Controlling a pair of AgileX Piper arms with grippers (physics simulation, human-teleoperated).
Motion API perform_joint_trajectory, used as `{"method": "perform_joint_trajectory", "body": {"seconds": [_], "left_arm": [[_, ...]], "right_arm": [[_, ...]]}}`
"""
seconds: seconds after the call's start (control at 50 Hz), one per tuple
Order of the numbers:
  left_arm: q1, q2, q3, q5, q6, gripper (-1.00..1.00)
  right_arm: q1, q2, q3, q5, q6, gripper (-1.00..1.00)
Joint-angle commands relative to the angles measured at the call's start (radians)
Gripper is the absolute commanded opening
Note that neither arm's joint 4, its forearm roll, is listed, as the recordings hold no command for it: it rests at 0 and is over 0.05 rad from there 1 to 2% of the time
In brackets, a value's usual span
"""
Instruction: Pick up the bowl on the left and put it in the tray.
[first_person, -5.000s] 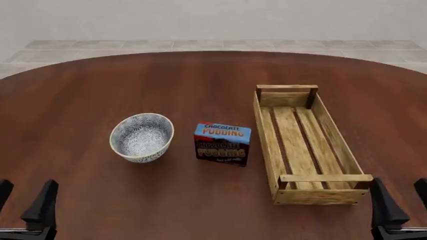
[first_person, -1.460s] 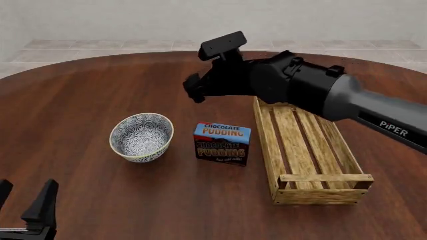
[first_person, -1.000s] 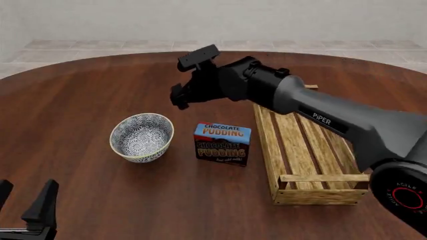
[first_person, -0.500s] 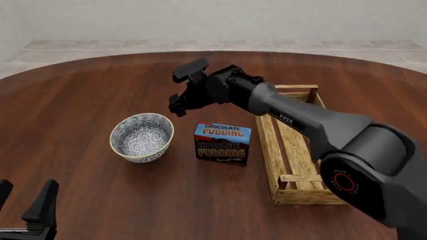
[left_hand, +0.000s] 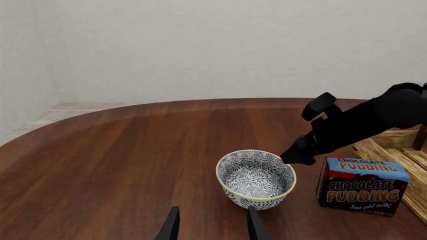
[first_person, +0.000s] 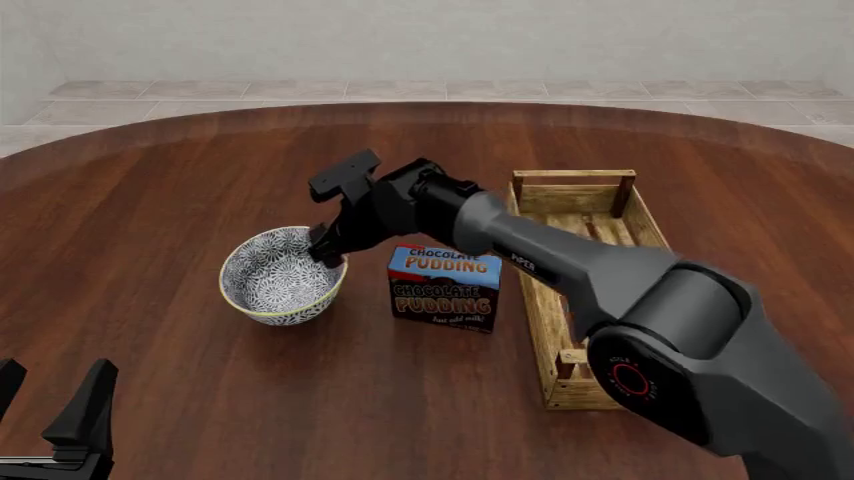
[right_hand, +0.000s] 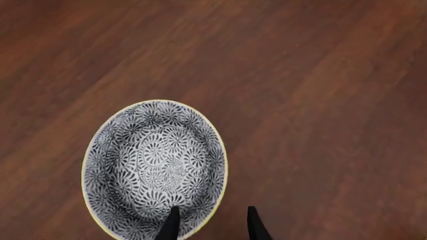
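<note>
**A:** What is on the table (first_person: 160, 180)?

**B:** A round dark wooden top holds three things in a row, as the front view shows them. On the left stands the bowl (first_person: 283, 275), upright, patterned blue-grey and white with a pale rim. Just to its right stands a blue chocolate pudding box (first_person: 445, 287), apart from the bowl. Right of the box lies the tray (first_person: 541, 265), a long slatted wooden crate, with nothing visible inside it.

**A:** Where are the arms?

**B:** The right arm reaches across the tray and above the pudding box. The right gripper (first_person: 324, 243) sits at the bowl's right rim. In its wrist view the two dark fingertips (right_hand: 172, 224) are parted, one over the bowl's inside and the other over the table just outside, so the rim lies between them. The jaws are spread and grip nothing.

**A:** And the other one?

**B:** The left gripper (first_person: 47, 412) rests low at the near left edge, well apart from the bowl, fingers spread and holding nothing.
</note>
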Motion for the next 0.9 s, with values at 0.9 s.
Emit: {"method": "perform_joint_trajectory", "body": {"seconds": [0.9], "left_arm": [[0.000,0.000,0.000,0.000,0.000,1.00]], "right_arm": [[0.027,0.234,-0.179,0.045,0.105,1.00]]}}
